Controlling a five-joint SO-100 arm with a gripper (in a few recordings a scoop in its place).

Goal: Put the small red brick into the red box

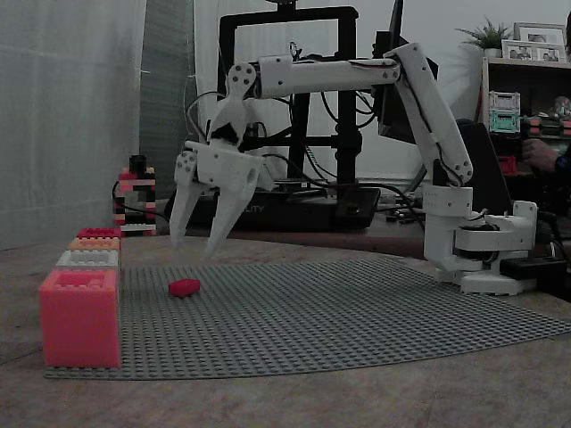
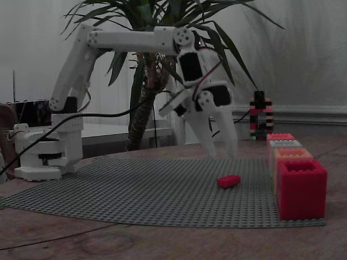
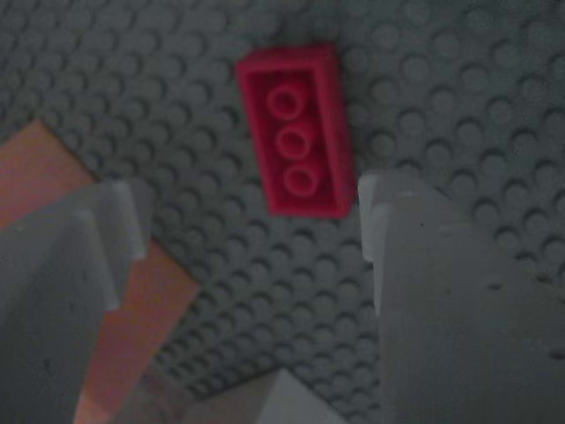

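A small red brick (image 1: 184, 287) lies flat on the grey studded baseplate (image 1: 339, 312), also seen as the brick (image 2: 229, 181) and, with its hollow underside up, as the brick (image 3: 296, 128) in the wrist view. My white gripper (image 1: 196, 246) hangs open above and just behind it, fingers pointing down; it is the gripper (image 2: 222, 153) in the other fixed view and the gripper (image 3: 252, 230) in the wrist view, with nothing between its fingers. The red box (image 1: 79, 316) stands at the baseplate's near corner, its top open, also the red box (image 2: 301, 188).
Behind the red box a row of orange, white and red blocks (image 1: 89, 251) runs back along the baseplate's edge. A small brick tower (image 1: 135, 201) stands beyond them. A 3D printer (image 1: 294, 107) and a palm plant (image 2: 146, 65) stand off the baseplate.
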